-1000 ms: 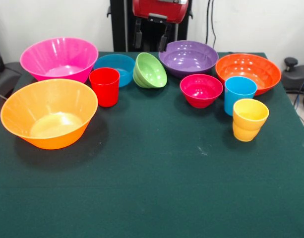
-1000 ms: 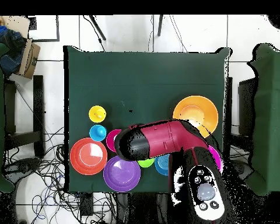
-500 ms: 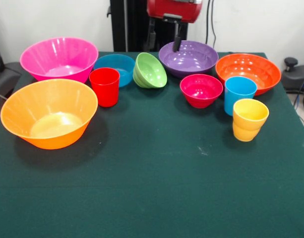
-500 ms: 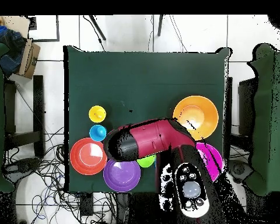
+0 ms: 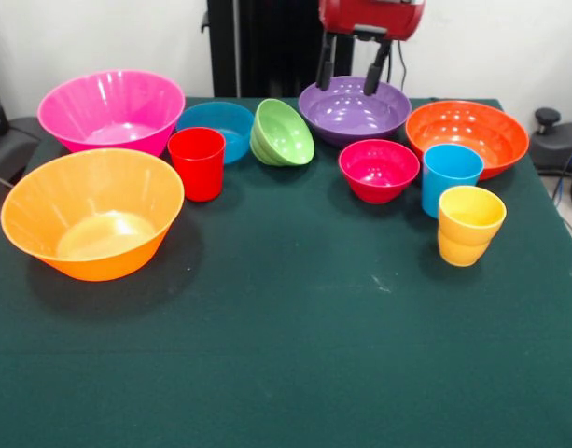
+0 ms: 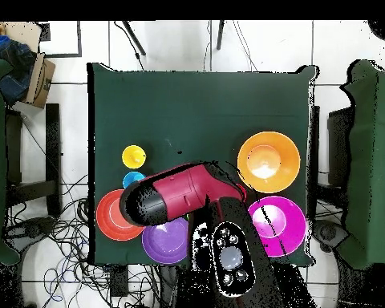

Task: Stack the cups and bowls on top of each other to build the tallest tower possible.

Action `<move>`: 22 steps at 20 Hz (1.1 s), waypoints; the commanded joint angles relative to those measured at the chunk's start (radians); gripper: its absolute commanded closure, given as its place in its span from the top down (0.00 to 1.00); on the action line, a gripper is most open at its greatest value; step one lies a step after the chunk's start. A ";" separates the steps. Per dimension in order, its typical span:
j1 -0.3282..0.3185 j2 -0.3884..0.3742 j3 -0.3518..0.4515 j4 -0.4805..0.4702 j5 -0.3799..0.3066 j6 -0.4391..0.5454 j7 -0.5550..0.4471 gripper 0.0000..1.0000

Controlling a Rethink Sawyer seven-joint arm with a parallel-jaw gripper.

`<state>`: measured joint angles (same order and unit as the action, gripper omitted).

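My gripper (image 5: 349, 77) hangs open and empty over the purple bowl (image 5: 354, 112) at the table's far side. To the left stand the tilted green bowl (image 5: 284, 133), the small blue bowl (image 5: 220, 126), the large pink bowl (image 5: 111, 110), the red cup (image 5: 197, 163) and the large yellow-orange bowl (image 5: 91, 224). To the right are the crimson-pink bowl (image 5: 379, 170), the orange bowl (image 5: 467, 135), the sky-blue cup (image 5: 451, 177) and the yellow waisted cup (image 5: 470, 224). In the overhead view the arm (image 6: 180, 192) hides the gripper and the small bowls.
Everything stands apart on the green table cloth (image 5: 286, 355), in its far half. A black stand (image 5: 547, 119) sits off the table's right edge. In the overhead view a cardboard box (image 6: 39, 76) and cables lie beside the table.
The gripper has moved right in the front view, from above the green bowl to above the purple bowl. No cup or bowl has moved.
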<state>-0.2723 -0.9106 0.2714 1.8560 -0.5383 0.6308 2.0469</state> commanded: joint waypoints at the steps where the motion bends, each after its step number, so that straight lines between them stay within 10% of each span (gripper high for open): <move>1: 0.025 0.047 -0.003 0.017 -0.048 -0.029 0.019 1.00; 22: 0.026 0.024 0.000 0.002 -0.028 0.023 -0.012 1.00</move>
<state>-0.2554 -0.9060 0.2656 1.8558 -0.5383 0.6308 2.0469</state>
